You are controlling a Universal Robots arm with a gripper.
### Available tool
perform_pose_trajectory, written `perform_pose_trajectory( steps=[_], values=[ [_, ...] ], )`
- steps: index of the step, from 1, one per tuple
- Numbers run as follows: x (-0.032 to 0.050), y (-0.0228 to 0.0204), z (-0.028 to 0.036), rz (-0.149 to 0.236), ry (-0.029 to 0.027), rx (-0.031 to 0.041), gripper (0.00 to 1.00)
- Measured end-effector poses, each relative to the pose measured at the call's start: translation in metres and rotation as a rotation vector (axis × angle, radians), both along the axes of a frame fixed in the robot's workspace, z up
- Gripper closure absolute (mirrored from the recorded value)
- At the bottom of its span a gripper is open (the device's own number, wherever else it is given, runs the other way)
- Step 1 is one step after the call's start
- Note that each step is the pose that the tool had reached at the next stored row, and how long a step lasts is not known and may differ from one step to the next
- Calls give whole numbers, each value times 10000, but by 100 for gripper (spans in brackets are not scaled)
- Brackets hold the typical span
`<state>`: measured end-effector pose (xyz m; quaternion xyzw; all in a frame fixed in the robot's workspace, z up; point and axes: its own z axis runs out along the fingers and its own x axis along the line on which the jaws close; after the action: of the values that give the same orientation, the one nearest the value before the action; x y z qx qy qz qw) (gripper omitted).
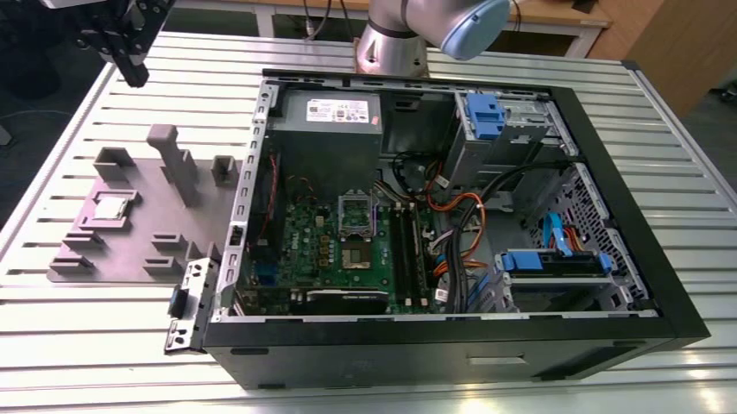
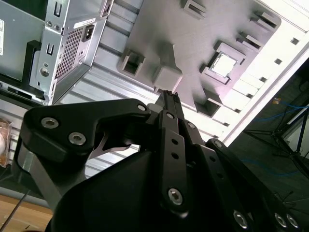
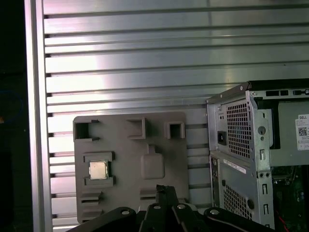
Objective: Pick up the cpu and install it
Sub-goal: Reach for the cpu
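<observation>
The hand (image 2: 169,93) has its fingers together with nothing between them. In the exterior view it hangs (image 1: 136,79) over the far corner of the surface on that view's left, touching nothing. Below it lies a grey fixture plate (image 3: 130,126) with raised blocks and pockets. The cpu (image 3: 98,170) rests flat in one square pocket of that plate, well apart from the fingertips.

Beside the plate stands an open computer case (image 1: 645,216) on its side, with the power supply (image 1: 328,116) at the far end and the green motherboard (image 1: 311,241) exposed. I judge the task barely begun: the chip is not yet gripped, and the install is wholly to do.

The surface (image 1: 138,345) is slatted aluminium. The arm (image 1: 398,43) is mounted at its far edge. Wooden furniture (image 1: 662,34) stands beyond, and the floor is dark.
</observation>
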<state>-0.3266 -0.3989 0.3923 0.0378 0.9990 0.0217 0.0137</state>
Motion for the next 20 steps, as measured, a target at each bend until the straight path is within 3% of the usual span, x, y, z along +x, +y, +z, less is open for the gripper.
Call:
perform_pose_trajectory(
  steps=[6, 13, 16, 20],
  values=[
    [-18, 0, 0, -1, 1, -1, 89],
    [-97, 0, 0, 0, 0, -1, 89],
    [-150, 0, 0, 0, 1, -1, 89],
    [-282, 0, -5, 0, -3, 0, 89]
  ],
)
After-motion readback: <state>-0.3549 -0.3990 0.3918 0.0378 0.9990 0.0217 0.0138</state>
